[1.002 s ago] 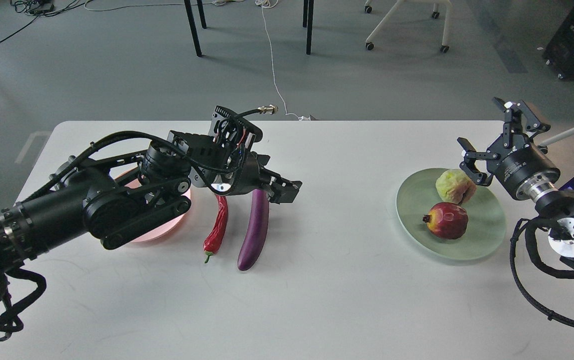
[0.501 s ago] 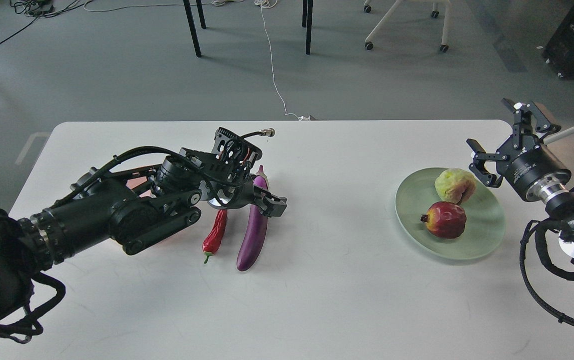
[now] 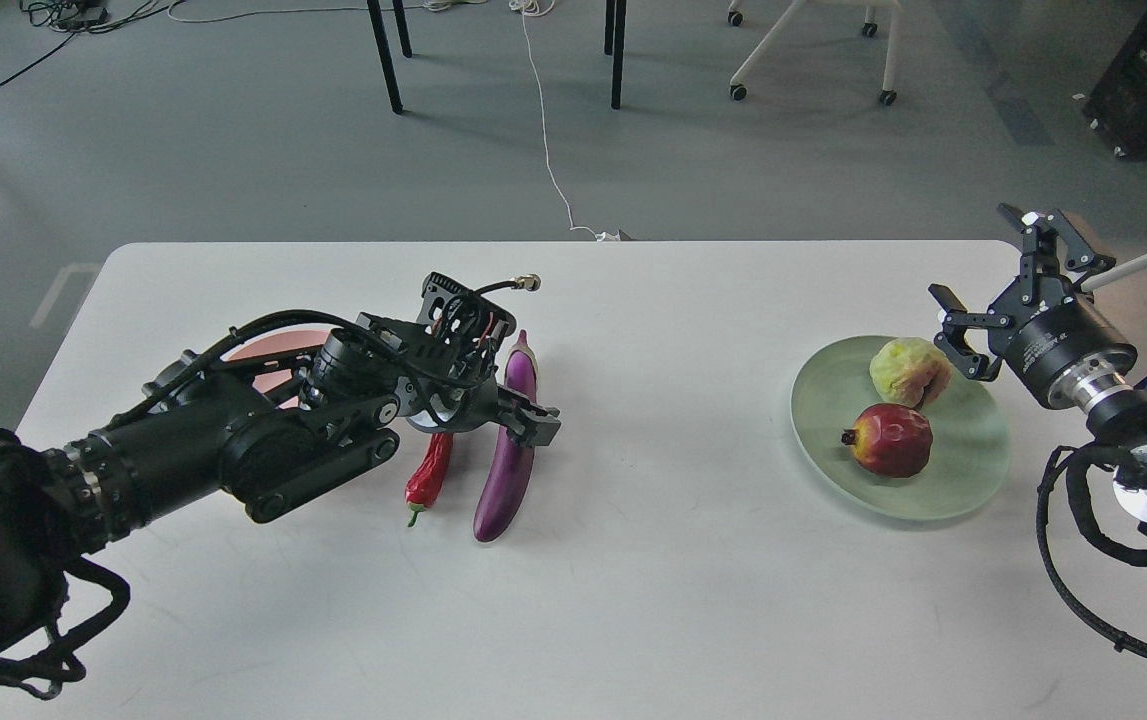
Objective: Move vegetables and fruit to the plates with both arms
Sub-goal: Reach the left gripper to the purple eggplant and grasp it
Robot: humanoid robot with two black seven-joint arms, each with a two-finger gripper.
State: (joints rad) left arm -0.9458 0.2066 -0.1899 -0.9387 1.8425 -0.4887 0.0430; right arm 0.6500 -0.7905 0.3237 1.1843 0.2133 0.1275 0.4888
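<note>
**Left tool set over the eggplant; fruit already plated**

The step in hand looks like the pick-up of the eggplant [image 3: 511, 455]. The left tool [image 3: 523, 422] sits low across the upper middle of the purple eggplant, which lies lengthwise on the white desk [image 3: 693, 600] with its stem end pointing away from the robot. One finger shows at the eggplant's right side; the other is hidden behind the wrist, so I cannot tell whether the fingers have closed on it or merely straddle it. The eggplant appears to rest on the desk along its whole length, so I judge it not yet lifted.

Just beside it on the left lies the red chili pepper [image 3: 429, 473], roughly parallel, its green stem toward the robot, its far end hidden under the left wrist. The pink plate [image 3: 268, 350] sits behind the left arm, mostly covered by it, only a slice of rim showing.

On the right, the green plate [image 3: 973, 470] holds both fruits: the pomegranate [image 3: 890, 439] nearer the robot and the bumpy yellow-green fruit [image 3: 909, 370] behind it, close together. The right tool [image 3: 993, 300] hangs above the plate's far right edge with its fingers spread apart, holding nothing.

Next, the left tool needs a firm closure on the slippery, rounded eggplant, then a lift and a swing left to the pink plate without nudging the chili close alongside.
</note>
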